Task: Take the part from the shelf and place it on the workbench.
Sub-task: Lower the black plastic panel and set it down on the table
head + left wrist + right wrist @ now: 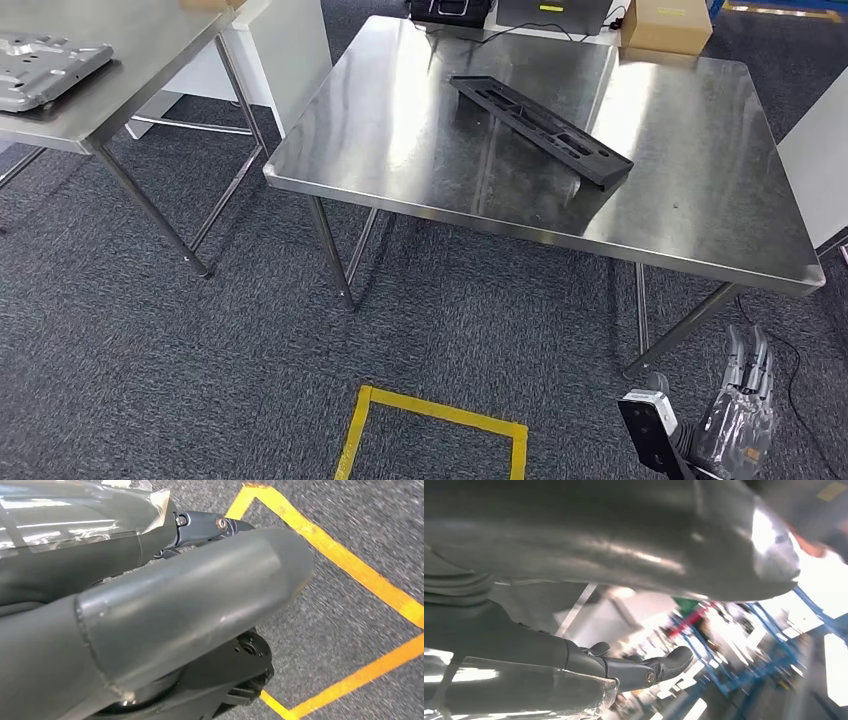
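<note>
A long black plastic part (540, 128) lies flat and diagonal on the steel workbench (400, 160), toward its far middle. My right hand (740, 415) hangs low at the lower right, below the bench's front corner, fingers straight and apart, holding nothing. The right wrist view shows its dark fingers (639, 669) stretched out with nothing between them and the thumb. My left hand (190, 610) hangs over the carpet in the left wrist view, its thick grey thumb extended, and nothing is in it.
A second steel table (130, 70) at the left carries a grey metal plate (45, 68). A yellow tape square (440, 420) marks the carpet in front of me. A cardboard box (668, 25) sits behind the bench, and a white cabinet (815, 160) stands at its right.
</note>
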Available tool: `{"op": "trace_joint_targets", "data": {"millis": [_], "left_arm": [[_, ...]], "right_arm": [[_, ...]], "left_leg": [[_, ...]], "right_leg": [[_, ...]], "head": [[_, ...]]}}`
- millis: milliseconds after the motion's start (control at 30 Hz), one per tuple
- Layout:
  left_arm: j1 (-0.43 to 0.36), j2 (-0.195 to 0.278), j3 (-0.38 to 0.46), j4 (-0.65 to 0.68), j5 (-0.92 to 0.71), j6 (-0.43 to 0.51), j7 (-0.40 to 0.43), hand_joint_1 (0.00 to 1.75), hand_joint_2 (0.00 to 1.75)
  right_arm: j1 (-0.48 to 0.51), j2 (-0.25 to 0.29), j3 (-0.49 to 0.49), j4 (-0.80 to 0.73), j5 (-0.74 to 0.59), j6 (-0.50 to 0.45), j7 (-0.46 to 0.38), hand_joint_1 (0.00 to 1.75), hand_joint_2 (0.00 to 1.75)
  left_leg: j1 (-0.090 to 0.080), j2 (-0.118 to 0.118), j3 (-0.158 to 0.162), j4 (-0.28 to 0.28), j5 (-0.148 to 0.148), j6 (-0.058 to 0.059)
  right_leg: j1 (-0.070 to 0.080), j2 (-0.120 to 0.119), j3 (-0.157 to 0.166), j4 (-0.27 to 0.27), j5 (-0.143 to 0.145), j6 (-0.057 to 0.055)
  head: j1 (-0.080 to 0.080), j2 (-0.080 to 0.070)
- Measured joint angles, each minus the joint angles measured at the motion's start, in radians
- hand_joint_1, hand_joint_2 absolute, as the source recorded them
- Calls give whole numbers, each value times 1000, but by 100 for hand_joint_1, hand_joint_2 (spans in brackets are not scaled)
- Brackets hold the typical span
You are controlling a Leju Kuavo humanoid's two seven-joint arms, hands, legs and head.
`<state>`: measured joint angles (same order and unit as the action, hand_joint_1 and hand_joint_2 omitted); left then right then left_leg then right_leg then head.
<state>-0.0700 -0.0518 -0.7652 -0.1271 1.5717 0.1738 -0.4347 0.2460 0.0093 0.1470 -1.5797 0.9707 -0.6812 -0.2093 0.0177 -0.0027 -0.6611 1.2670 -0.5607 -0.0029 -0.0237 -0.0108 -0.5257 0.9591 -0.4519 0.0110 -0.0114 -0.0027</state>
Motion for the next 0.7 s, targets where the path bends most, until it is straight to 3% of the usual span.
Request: {"op": "trace_joint_targets", "data": {"millis": [67, 133, 167, 233, 300, 367, 433, 467, 500, 567, 633, 667, 700], "left_arm": [[-1, 0, 2, -1, 0, 3, -1, 0, 0], [-3, -2, 8, -2, 0, 11, -5, 0, 0], [-4, -3, 13, -3, 0, 15, -8, 0, 0], [-1, -4, 21, -3, 0, 25, -12, 0, 0], [1, -6, 25, -3, 0, 39, -17, 0, 0], [4, -8, 29, -3, 0, 51, -23, 0, 0], [8, -8, 33, -3, -1, 58, -29, 0, 0], [10, -8, 35, -3, -1, 59, -30, 0, 0], [12, -8, 37, -3, -3, 61, -32, 0, 0], [14, -7, 39, -3, -7, 65, -32, 0, 0], [13, -7, 39, -3, -10, 68, -34, 0, 0], [13, -6, 40, -3, -9, 64, -39, 0, 0], [14, -6, 40, -3, -9, 55, -46, 0, 0]], "right_arm": [[5, 12, -21, 32, -10, 0, 0, 0, 0], [1, 27, -51, 82, -47, -2, -9, 0, 0], [-7, 35, -76, 126, -80, -4, -33, 0, 0], [-43, 51, -155, 268, -129, -9, -132, 0, 0], [-98, 63, -286, 463, -123, -10, -235, 0, 0], [-149, 70, -443, 660, -73, -10, -266, 0, 0], [-186, 71, -571, 832, -28, -5, -230, 0, 0], [-200, 71, -619, 910, -11, 7, -190, 0, 0], [-211, 72, -658, 981, 3, 30, -136, 0, 0], [-229, 79, -716, 1100, 31, 99, -7, 0, 0], [-246, 89, -748, 1179, 53, 174, 116, 0, 0], [-254, 95, -757, 1209, 65, 205, 171, 0, 0], [-260, 100, -764, 1233, 77, 230, 219, 0, 0]], "left_leg": [[6, -1, 86, -101, 42, -3], [5, -4, 168, -223, 41, -1], [2, -5, 186, -255, 30, 2], [-5, -5, 180, -266, 33, 19], [-9, 0, 159, -271, 52, 47], [-11, 2, 131, -275, 76, 69], [-16, 1, 101, -273, 99, 74], [-18, 2, 87, -272, 110, 74], [-20, 4, 74, -272, 120, 73], [-21, 6, 56, -270, 140, 68], [-26, 9, 46, -268, 158, 59], [-27, 11, 42, -269, 167, 53], [-28, 13, 40, -270, 175, 47]], "right_leg": [[-3, 1, -27, 17, 11, 9], [-2, 1, -46, 33, 19, 22], [0, 1, -51, 37, 25, 30], [3, 1, -58, 35, 39, 49], [-1, 3, -75, 55, 21, 54], [-5, 5, -112, 146, -57, 43], [-4, 7, -148, 276, -132, 41], [-3, 8, -149, 318, -142, 47], [-2, 8, -130, 323, -132, 55], [1, 8, -36, 222, -89, 67], [8, 9, 73, 65, -82, 57], [11, 10, 100, 14, -88, 48], [14, 10, 108, -10, -92, 39]], "head": [[0, 0], [0, 0], [0, 0], [2, 0], [3, 0], [6, 0], [10, 0], [10, 0], [10, 0], [11, 0], [11, 0], [10, 0], [9, 0]]}}
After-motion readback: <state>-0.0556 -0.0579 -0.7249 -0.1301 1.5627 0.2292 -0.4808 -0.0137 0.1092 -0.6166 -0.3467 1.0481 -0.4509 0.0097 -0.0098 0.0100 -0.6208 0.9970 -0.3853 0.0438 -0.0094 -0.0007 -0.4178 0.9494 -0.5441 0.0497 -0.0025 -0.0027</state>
